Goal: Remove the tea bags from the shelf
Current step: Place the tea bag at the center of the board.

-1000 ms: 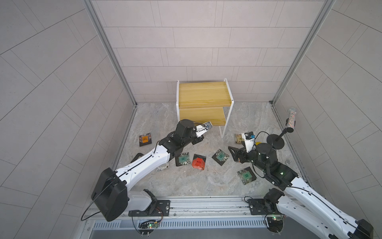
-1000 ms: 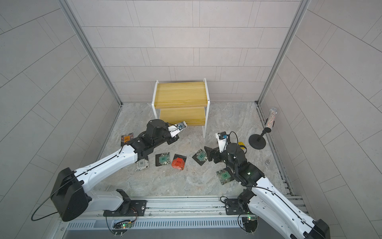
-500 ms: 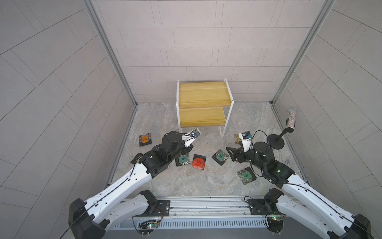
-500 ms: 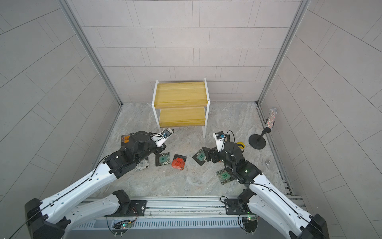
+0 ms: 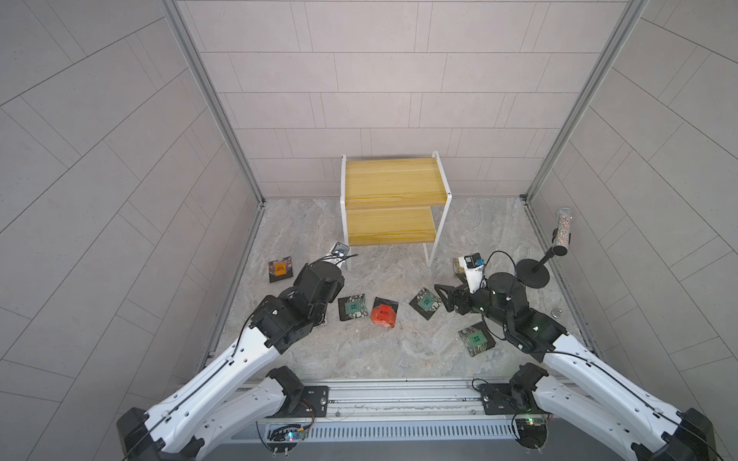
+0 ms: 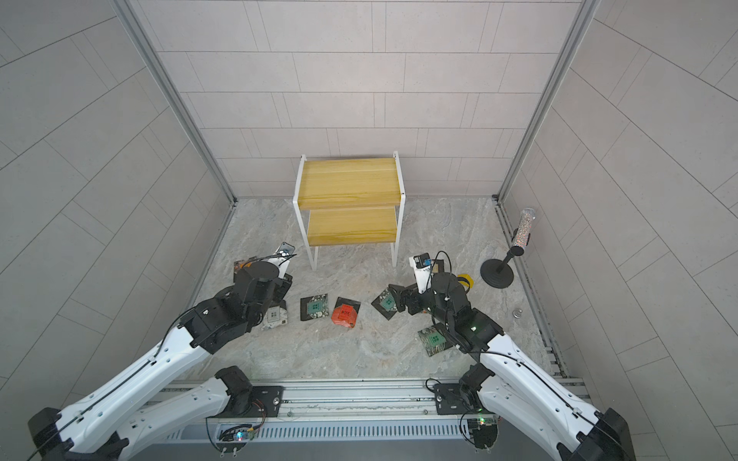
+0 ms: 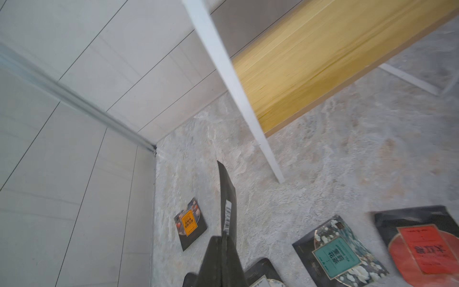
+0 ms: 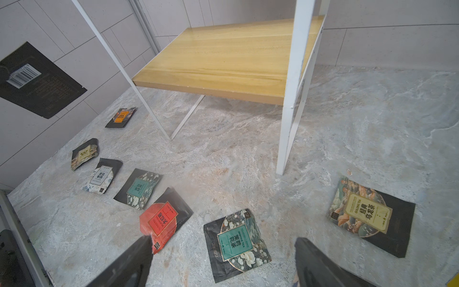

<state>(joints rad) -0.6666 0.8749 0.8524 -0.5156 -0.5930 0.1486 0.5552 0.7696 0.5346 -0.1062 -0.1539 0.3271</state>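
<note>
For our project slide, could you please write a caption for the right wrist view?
Open right tool poised over tea bags scattered on the floor, the shelf's visible board bare.

Both top views look down from high in front; wrist cameras (low, close) share the shelf [image 8: 223, 57].

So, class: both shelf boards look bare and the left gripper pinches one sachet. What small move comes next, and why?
Probably lower the left gripper to the floor near the orange-labelled sachet and open it. It is shut on a black tea bag held off the floor, and the shelf boards show nothing left to fetch.
</note>
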